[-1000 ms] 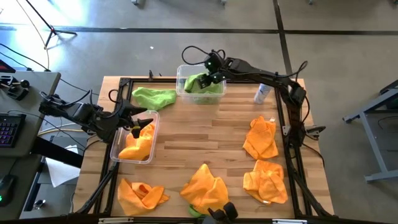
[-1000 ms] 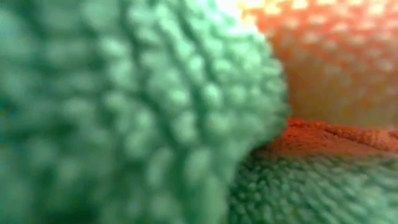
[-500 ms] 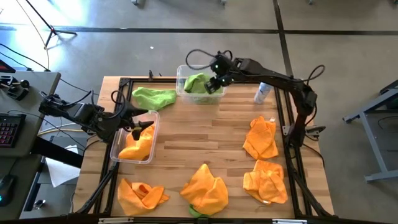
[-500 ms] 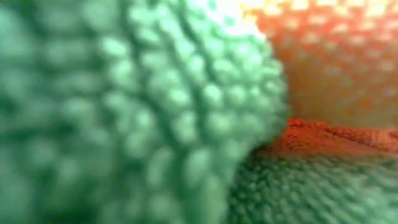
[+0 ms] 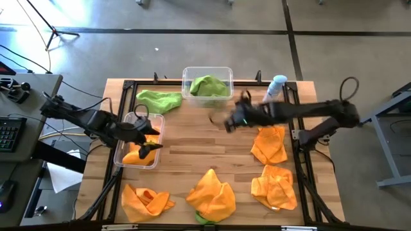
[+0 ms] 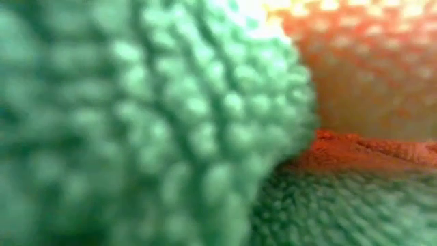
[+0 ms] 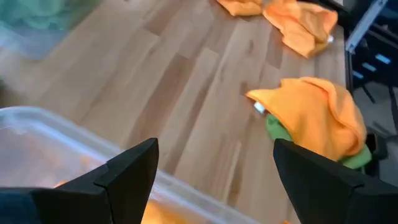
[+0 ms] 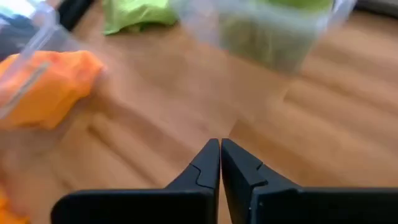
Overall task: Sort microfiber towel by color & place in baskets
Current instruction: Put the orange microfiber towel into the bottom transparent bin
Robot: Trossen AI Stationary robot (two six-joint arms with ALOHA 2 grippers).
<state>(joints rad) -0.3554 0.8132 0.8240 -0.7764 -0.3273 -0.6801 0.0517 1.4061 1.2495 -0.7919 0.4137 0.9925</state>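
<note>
Right claw (image 5: pixel 229 123) is clenched on nothing, fingertips pressed together over bare wood near the middle of the table (image 5: pixel 192 144). A second ago it hung spread over the far basket (image 5: pixel 207 83); it has since pulled away and snapped shut, leaving a green towel (image 5: pixel 208 85) inside. That drop looks finished, so the green bin now holds one cloth. Another lime green towel (image 5: pixel 158 100) lies on the table just beside that basket, not yet sorted.

Left claw (image 5: pixel 146 140) is released wide and sits over the near-left basket (image 5: pixel 126 156), which holds an orange towel (image 5: pixel 136 154); it grips nothing. It has shifted a little further along that bin.

Four orange towels remain loose: one at the front left (image 5: pixel 146 199), one at the front middle (image 5: pixel 212 192) with green showing under its edge, and two on the right (image 5: pixel 270 142) (image 5: pixel 275 186). A spray bottle (image 5: pixel 275 88) stands by the far right corner
</note>
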